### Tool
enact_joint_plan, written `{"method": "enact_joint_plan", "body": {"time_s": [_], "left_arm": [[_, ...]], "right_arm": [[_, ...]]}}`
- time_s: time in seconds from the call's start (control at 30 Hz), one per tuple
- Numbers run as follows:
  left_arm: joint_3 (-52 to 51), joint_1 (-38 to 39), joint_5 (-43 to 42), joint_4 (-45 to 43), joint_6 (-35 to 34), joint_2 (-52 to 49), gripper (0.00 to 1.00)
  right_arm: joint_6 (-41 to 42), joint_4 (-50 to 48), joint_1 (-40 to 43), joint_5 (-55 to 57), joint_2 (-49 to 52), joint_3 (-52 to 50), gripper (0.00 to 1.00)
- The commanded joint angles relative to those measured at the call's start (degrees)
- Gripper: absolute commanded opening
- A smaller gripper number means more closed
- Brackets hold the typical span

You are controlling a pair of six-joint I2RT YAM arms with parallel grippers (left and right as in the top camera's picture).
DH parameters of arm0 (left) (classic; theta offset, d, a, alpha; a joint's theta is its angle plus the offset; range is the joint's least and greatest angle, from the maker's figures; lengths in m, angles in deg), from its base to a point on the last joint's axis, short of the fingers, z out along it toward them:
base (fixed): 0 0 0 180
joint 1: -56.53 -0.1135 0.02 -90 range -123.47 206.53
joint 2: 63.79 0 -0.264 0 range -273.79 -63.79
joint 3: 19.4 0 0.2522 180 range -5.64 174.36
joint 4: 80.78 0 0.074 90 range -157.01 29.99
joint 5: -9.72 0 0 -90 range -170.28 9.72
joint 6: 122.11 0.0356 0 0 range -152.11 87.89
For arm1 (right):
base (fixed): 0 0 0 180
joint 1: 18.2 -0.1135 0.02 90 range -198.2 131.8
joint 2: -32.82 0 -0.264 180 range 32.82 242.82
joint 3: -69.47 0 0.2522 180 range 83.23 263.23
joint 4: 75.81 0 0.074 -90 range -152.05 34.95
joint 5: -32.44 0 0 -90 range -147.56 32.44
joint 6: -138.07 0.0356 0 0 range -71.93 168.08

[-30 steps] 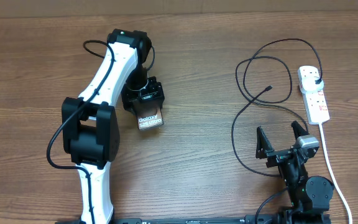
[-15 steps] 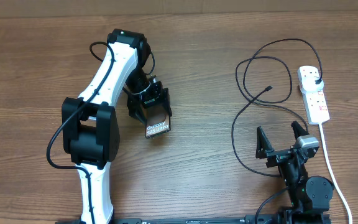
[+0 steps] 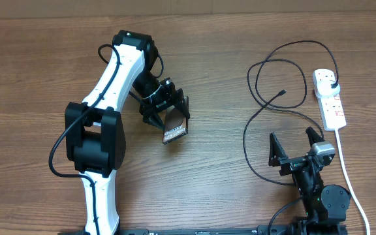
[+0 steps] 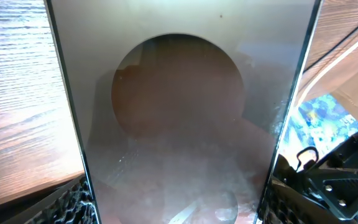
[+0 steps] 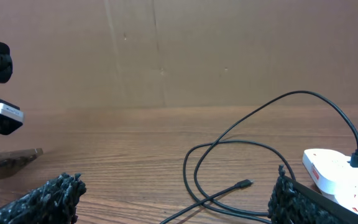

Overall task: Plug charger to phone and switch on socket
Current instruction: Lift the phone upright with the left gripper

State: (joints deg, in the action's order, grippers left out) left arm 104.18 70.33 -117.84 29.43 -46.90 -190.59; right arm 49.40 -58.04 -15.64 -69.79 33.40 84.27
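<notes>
My left gripper (image 3: 168, 117) is shut on the phone (image 3: 175, 129), a dark slab with white text, and holds it left of the table's middle. In the left wrist view the phone's shiny back (image 4: 179, 112) fills the space between my fingers. The charger (image 3: 266, 98) is a thin black cable looped at the right; its connector tip (image 3: 282, 92) lies free and its plug sits in the socket (image 3: 329, 98), a white power strip. My right gripper (image 3: 297, 147) is open and empty, near the front right. The right wrist view shows the charger tip (image 5: 246, 183) and the socket (image 5: 337, 171).
The socket's white cord (image 3: 348, 176) runs toward the front right edge. A cardboard wall (image 5: 179, 56) stands behind the wooden table (image 3: 214, 170).
My left gripper has moved to the right with the phone and turned it anticlockwise. The right arm has not moved.
</notes>
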Motion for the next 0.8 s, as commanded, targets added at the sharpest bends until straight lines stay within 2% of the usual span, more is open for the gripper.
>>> {"method": "enact_joint_plan", "body": {"time_s": [0.0, 0.57, 0.67, 0.77], "left_arm": [[1.68, 0.09, -2.99, 0.42, 1.11, 0.07, 0.58], [1.68, 0.09, -3.04, 0.44, 1.07, 0.07, 0.58], [1.68, 0.09, -3.65, 0.44, 1.09, 0.07, 0.58], [1.68, 0.09, -4.66, 0.44, 1.11, 0.07, 0.57]], "right_arm": [[0.15, -0.28, -0.31, -0.31, -0.35, -0.57, 1.00], [0.11, -0.37, -0.31, -0.26, -0.35, -0.57, 1.00], [-0.31, -3.13, -0.26, 3.74, -0.35, -0.57, 1.00], [0.83, -5.77, -0.28, 1.16, -0.35, -0.57, 1.00]]}}
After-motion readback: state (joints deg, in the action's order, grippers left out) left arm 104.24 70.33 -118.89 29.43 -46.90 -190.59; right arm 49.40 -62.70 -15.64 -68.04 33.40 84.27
